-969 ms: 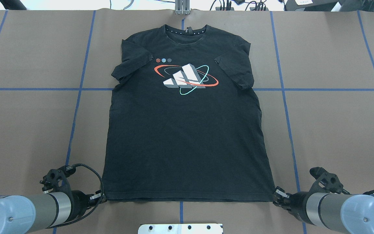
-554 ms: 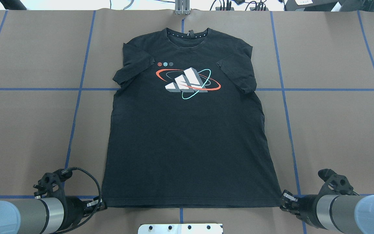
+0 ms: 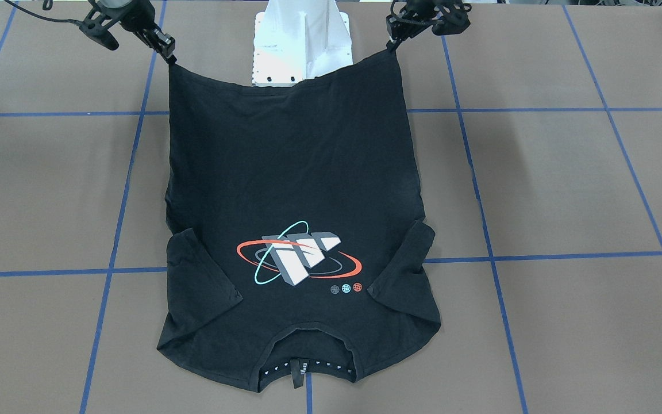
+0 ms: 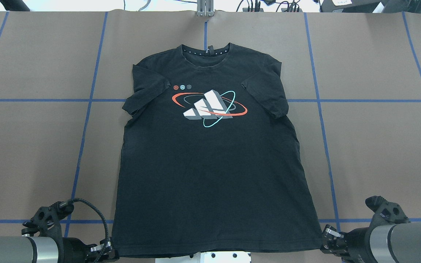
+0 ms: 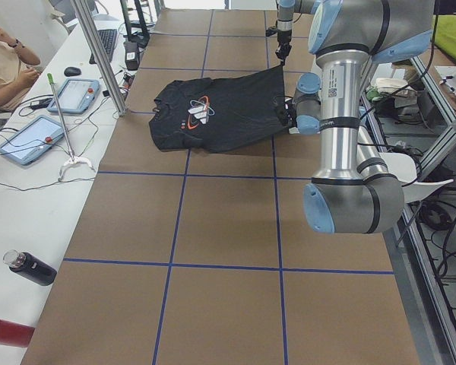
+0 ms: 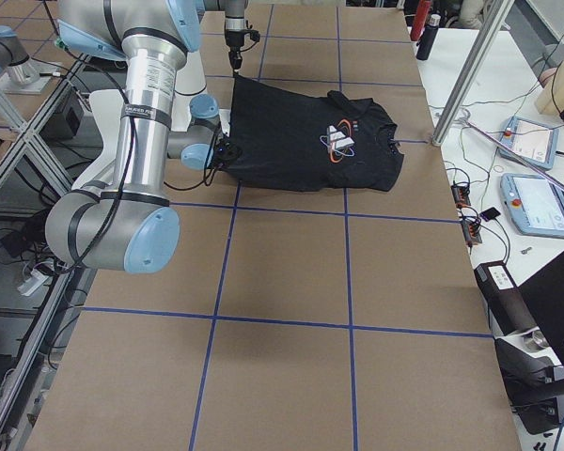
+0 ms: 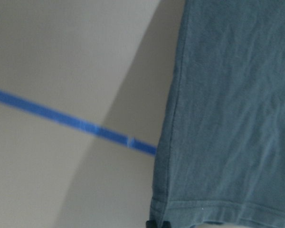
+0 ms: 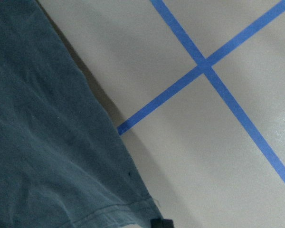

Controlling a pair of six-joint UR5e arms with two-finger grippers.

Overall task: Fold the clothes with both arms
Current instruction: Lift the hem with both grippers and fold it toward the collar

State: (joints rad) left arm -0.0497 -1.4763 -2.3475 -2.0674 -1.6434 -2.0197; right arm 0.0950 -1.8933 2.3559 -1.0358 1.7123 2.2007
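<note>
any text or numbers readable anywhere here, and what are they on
No word or number can be read.
T-shirt: a wordless block logo ringed by ellipses; the three small round badges beside it are too small to read.
Left arm: a small printed label, blurred.
Tablets on the side desk: screens unreadable.

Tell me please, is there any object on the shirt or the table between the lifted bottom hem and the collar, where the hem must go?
Nothing visible. The left gripper and right gripper hold the hem corners of the black short-sleeved T-shirt; between there and the collar lies only the shirt's own flat front.
</note>
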